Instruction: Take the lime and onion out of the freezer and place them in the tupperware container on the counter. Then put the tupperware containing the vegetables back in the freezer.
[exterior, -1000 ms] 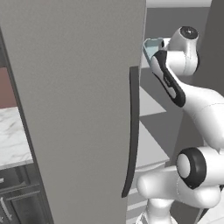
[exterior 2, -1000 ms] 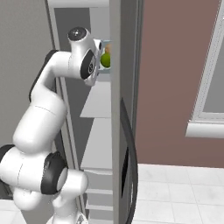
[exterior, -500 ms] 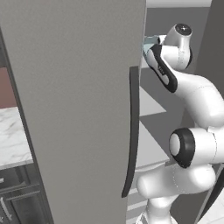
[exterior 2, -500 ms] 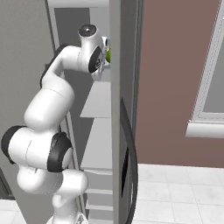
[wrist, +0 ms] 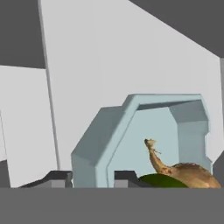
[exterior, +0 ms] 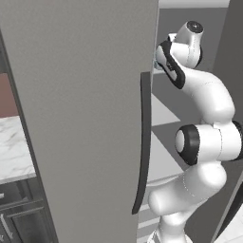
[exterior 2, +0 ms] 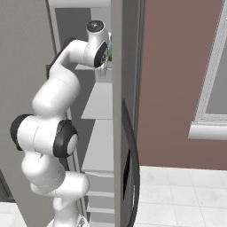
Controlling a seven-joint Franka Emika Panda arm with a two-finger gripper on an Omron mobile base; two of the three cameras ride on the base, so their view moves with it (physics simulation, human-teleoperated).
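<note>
- Over the last second the arm has stretched up and forward: its wrist, which was already at the upper shelf near the door edge, now reaches a little further in, and the elbow has risen with it.
- In the left base view the pale tub, which showed beside the wrist a second ago, is now almost wholly behind the door edge and the wrist; I judge it has been carried further inside.
- The hand (wrist: 92, 177) looks straight into the tub (wrist: 131, 127). One fingertip shows on each side of the tub's near wall, so the hand appears clamped on that wall, though the contact itself is cut off at the bottom.
- Inside the tub lie the lime (wrist: 164, 180), a dark green curve at the bottom, and the onion (wrist: 188, 171), brown-gold with a thin stalk, touching the lime.
- Pale shelf and wall panels stand behind the tub, so it is within the freezer.
- In the right base view a sliver of green shows by the wrist at the door edge.
- Judgement: the task is in its last step; what remains is setting the tub down on the shelf and letting go.
- The counter (exterior: 14, 152) lies left of the door.
</note>
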